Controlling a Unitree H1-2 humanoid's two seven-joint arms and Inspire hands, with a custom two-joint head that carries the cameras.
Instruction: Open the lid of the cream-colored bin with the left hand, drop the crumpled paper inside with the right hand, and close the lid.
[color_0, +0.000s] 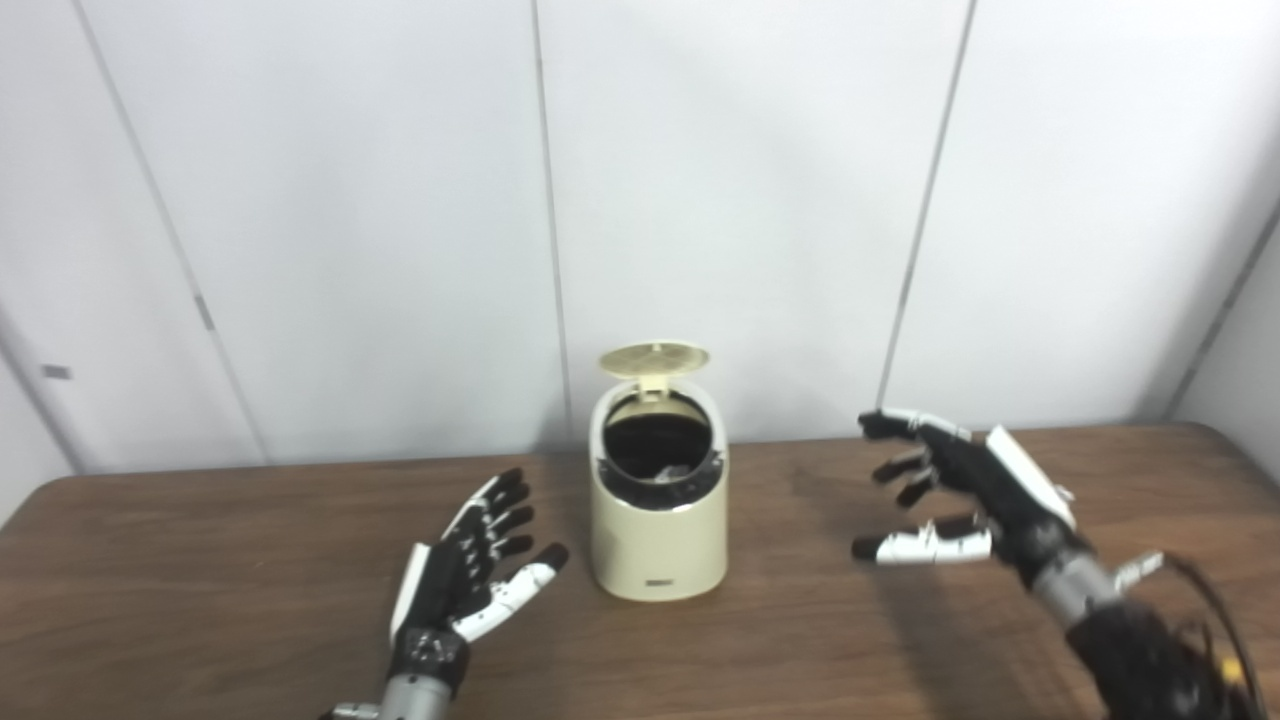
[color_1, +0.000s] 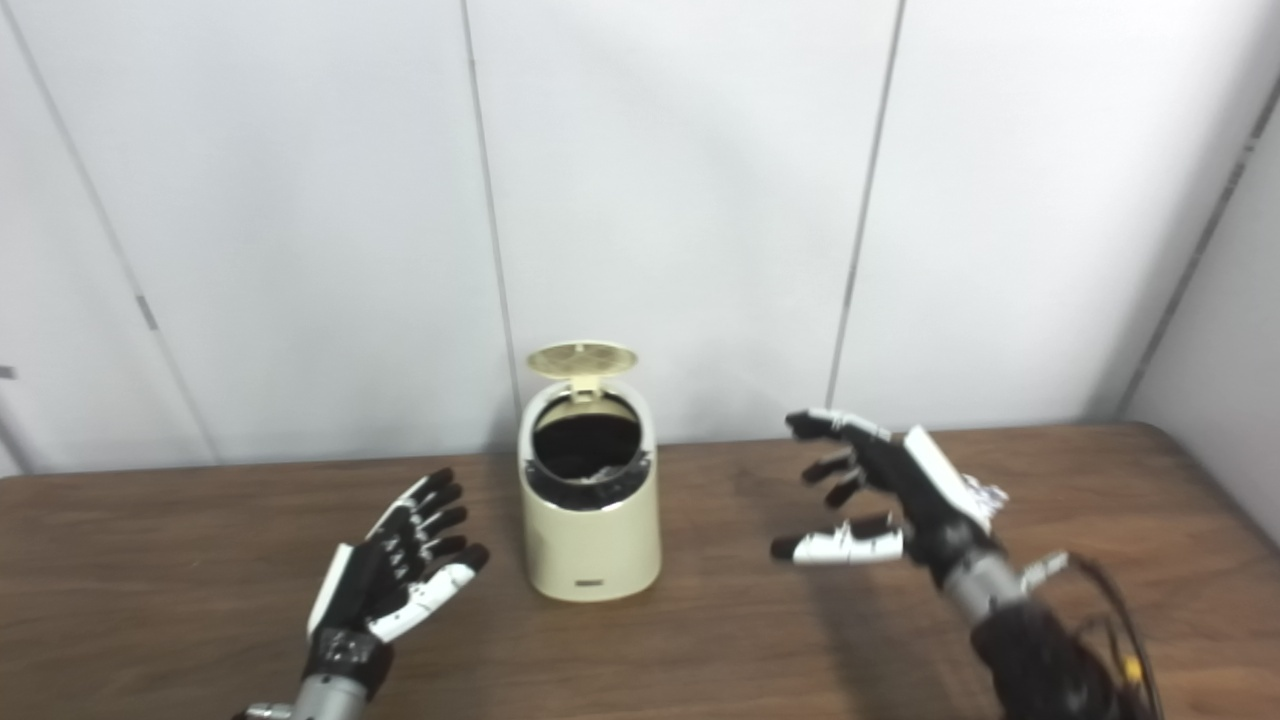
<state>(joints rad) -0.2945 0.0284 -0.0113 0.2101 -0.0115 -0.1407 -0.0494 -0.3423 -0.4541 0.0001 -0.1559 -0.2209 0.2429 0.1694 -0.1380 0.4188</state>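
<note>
1. The cream-colored bin (color_0: 658, 520) stands upright on the brown wooden tabletop (color_0: 250, 560), near the tabletop's far edge and in front of the white panelled wall (color_0: 740, 200).
2. The bin's lid (color_0: 654, 358) is raised, hinged at the back of the bin's rim and tipped up so that its ribbed underside shows above the opening.
3. Inside the bin's dark opening, something pale and crumpled (color_0: 668, 470) lies low against the near inner wall; it looks like the crumpled paper, though the blur leaves that uncertain.
4. The left hand (color_0: 470, 570) is to the left of the bin and a little nearer the camera, close to it but not touching. Its palm faces up and toward the bin, its fingers are spread apart, and it holds nothing.
5. The right hand (color_0: 960, 495) is to the right of the bin, apart from it and raised above the tabletop. Its fingers are loosely curved and spread, pointing toward the bin, with the thumb below them; it holds nothing.
6. A bundle of cables (color_0: 1215, 640) runs along the right forearm, to the right of the bin at the picture's lower edge.
</note>
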